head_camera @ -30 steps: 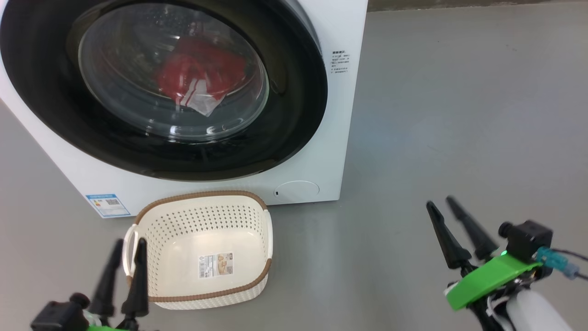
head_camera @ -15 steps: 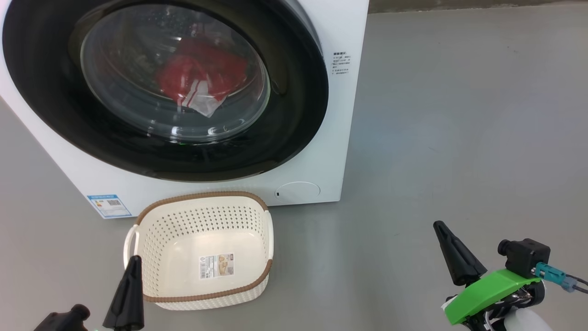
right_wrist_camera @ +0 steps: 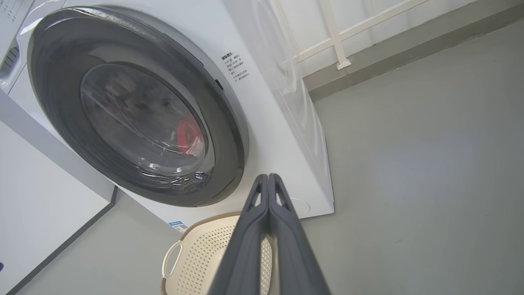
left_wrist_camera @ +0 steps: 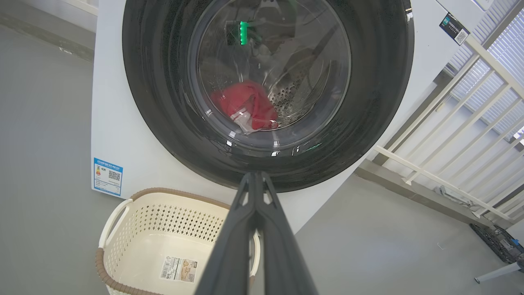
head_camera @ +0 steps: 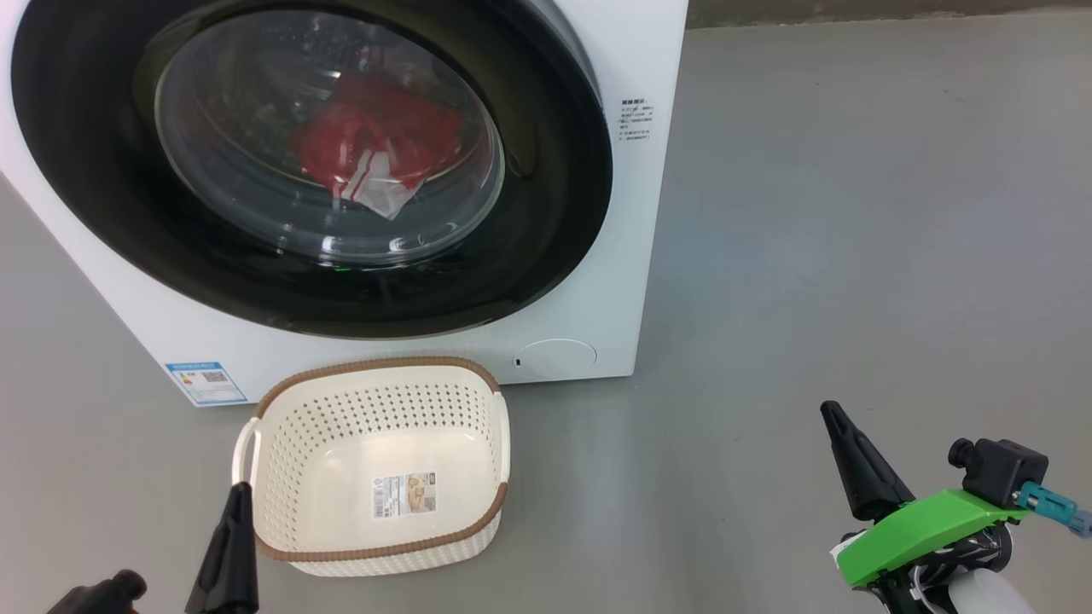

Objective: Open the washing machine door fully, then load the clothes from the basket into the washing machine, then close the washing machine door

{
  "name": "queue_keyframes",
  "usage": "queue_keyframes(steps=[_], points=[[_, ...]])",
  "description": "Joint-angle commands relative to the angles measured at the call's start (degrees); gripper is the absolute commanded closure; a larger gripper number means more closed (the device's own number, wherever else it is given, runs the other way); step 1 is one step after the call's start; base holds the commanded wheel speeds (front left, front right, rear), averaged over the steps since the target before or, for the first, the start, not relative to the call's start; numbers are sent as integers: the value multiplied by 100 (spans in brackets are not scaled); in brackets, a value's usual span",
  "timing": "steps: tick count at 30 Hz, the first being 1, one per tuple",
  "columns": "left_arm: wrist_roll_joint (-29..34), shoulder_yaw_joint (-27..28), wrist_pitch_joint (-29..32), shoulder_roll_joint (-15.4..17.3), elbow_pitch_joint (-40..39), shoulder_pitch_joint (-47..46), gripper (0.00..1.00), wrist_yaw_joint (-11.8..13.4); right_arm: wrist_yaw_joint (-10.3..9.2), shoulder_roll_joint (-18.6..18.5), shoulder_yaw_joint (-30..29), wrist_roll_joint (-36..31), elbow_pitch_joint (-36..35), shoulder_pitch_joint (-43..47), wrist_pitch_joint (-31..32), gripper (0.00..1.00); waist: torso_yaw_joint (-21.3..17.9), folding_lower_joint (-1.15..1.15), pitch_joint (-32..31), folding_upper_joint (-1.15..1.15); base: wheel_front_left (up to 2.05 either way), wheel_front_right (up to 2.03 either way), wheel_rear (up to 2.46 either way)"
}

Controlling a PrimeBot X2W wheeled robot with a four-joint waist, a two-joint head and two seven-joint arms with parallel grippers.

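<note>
Basket [head_camera: 386, 550] on floor [head_camera: 853, 213], left tool [head_camera: 239, 493] near it, right tool [head_camera: 829, 413] well apart, both pressed together, spread 1 second ago.

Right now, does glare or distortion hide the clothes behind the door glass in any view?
Head view: highlights streak the lower glass of the washing machine door, but the clothes read clearly. Left wrist view: a green reflection sits high on the glass, clothes plain. Right wrist view: oblique angle and reflections leave a red patch.
</note>
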Motion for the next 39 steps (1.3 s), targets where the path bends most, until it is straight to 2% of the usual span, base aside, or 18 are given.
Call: queue_keyframes(steps=[1,39], points=[[-172,102,23,68,-96,-244,100,-5,-3,-20,-58,137,-171,-64,32,100,2,-1,-3,0,0,0,0],[-2363,384,616,3,144,-440,100,-11,-7,347,-673,2032,-344,125,661,100,57,-1,-77,0,0,0,0]])
